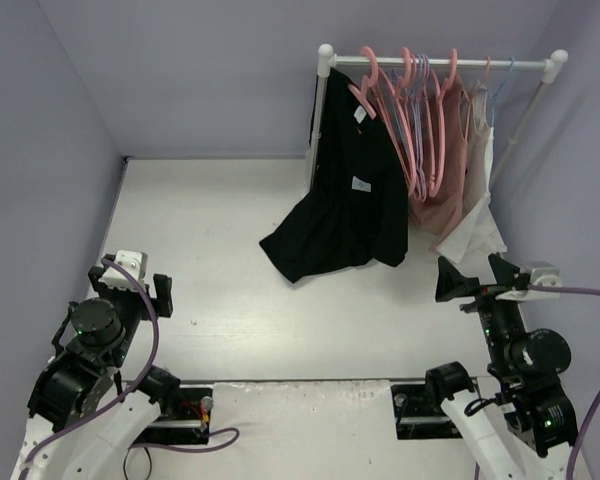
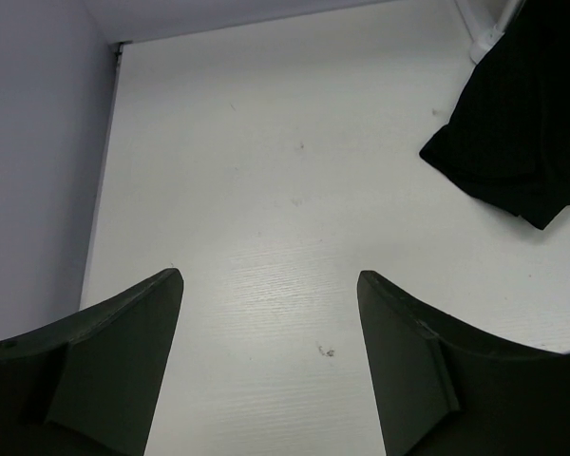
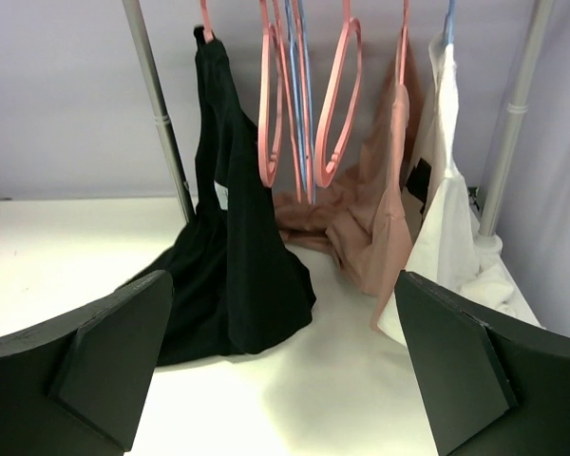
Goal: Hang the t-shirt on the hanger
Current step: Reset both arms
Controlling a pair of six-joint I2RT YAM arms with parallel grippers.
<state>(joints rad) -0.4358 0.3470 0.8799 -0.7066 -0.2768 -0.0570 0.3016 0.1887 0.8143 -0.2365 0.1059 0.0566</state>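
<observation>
The black t-shirt [image 1: 355, 195] hangs on a pink hanger [image 1: 361, 98] at the left end of a white clothes rail [image 1: 435, 62] at the far right of the table [image 1: 205, 230]. One arm of the hanger crosses the open neck, beside a small white label. The shirt's lower part spreads leftward and rests on the tabletop. From these angles it is hard to say whether both shoulders sit squarely on the hanger.

Further right on the rail hang several bare pink hangers [image 1: 412, 120] with thin pale-blue ones among them, then a dusty-pink garment [image 1: 450, 180] and a white garment [image 1: 477, 228].

The left gripper [image 1: 132, 290] is near the left wall, well apart from the shirt, its jaws spread wide with only bare table between them. The right gripper [image 1: 472, 278] faces the rail, jaws likewise wide apart and holding nothing.
</observation>
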